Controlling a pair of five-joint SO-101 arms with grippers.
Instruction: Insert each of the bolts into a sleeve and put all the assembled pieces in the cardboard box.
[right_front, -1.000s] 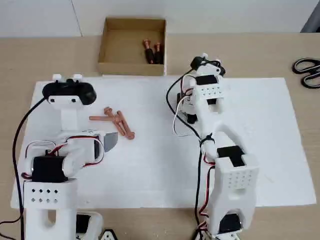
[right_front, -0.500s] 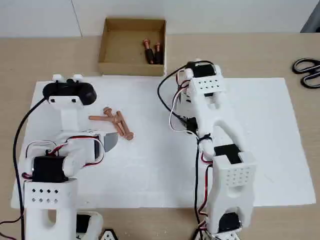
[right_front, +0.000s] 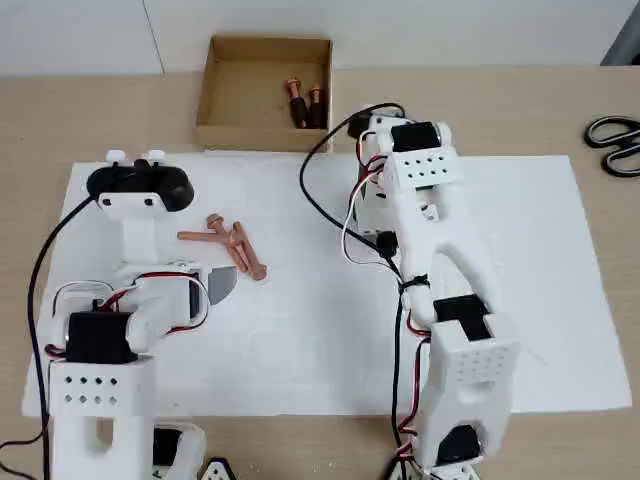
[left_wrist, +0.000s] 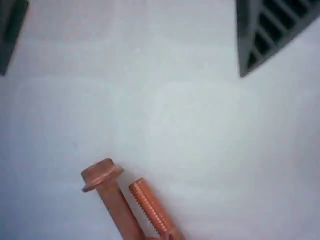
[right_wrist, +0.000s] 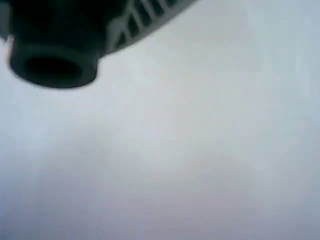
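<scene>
Left gripper (left_wrist: 125, 72) hangs wide open and empty above the sheet (left_wrist: 210, 150), just near of the bolts (left_wrist: 120, 200). Right gripper (right_wrist: 95, 35) clamps a black sleeve (right_wrist: 52, 65).

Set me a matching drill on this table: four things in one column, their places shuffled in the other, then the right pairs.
1. scissors
2. loose bolts
3. assembled pieces
4. black sleeve

A. inside the cardboard box
B. in the right gripper
C. on the bare table, off the white sheet
D. lying on the white sheet

Pairs: 1-C, 2-D, 3-A, 4-B.
</scene>
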